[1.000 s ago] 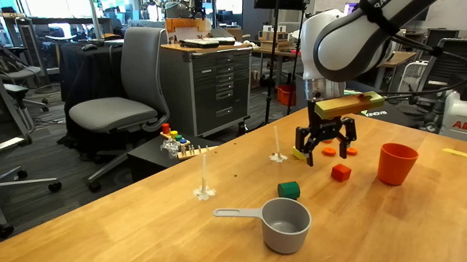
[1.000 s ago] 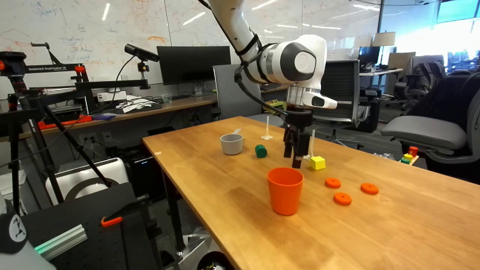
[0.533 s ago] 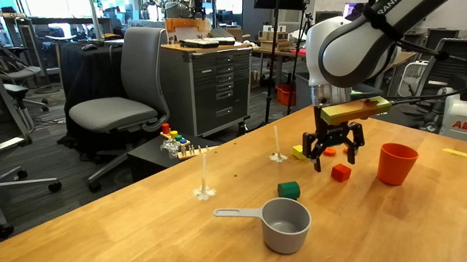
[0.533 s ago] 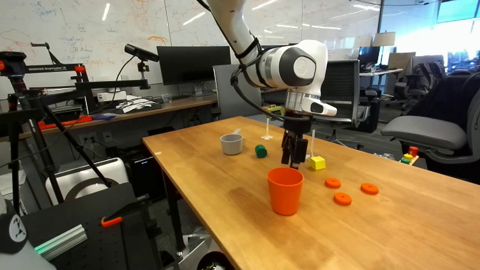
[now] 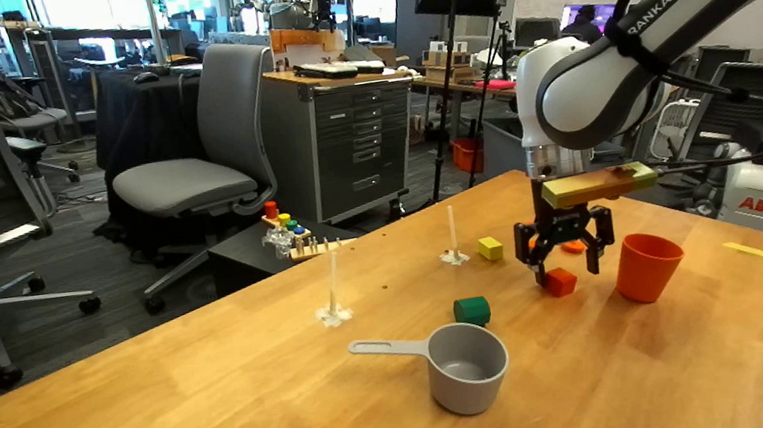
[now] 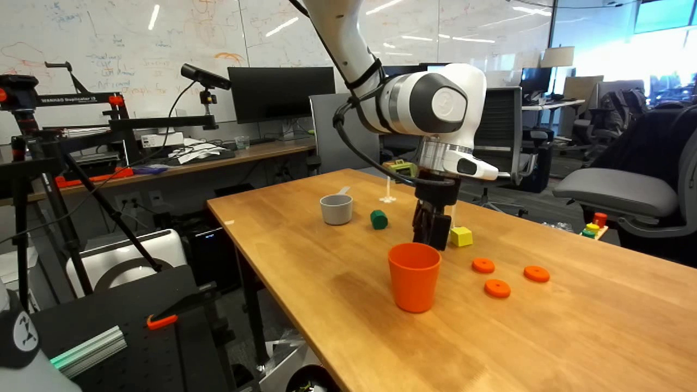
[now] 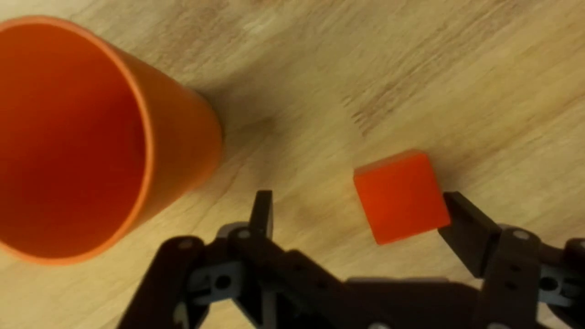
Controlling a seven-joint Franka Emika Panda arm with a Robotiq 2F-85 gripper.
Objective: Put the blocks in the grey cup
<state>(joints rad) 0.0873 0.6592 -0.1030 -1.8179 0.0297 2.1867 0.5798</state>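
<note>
A red-orange block [image 5: 561, 283] lies on the table between my spread fingers; it also shows in the wrist view [image 7: 402, 198]. My gripper [image 5: 567, 274] is open and low at it. In the wrist view [image 7: 358, 198] one finger touches or nearly touches the block's right side, while the other stands apart from it. A green block [image 5: 472, 311] lies beside the grey cup [image 5: 462, 391]. A yellow block [image 5: 491, 248] lies farther back. The grey cup stands upright with its handle sideways, and its visible inside holds nothing. In an exterior view [image 6: 430, 239] the red-orange block is hidden.
An orange-red cup [image 5: 647, 273] stands close beside the gripper, also in the wrist view [image 7: 183, 132]. Several flat orange discs [image 6: 497, 288] lie near the yellow block. Two thin upright rods [image 5: 334, 288] [image 5: 453, 234] are fixed to the table.
My open gripper has moved down and across to the red-orange block. The block has shifted slightly toward the orange-red cup. The cups and other blocks have stayed put.
</note>
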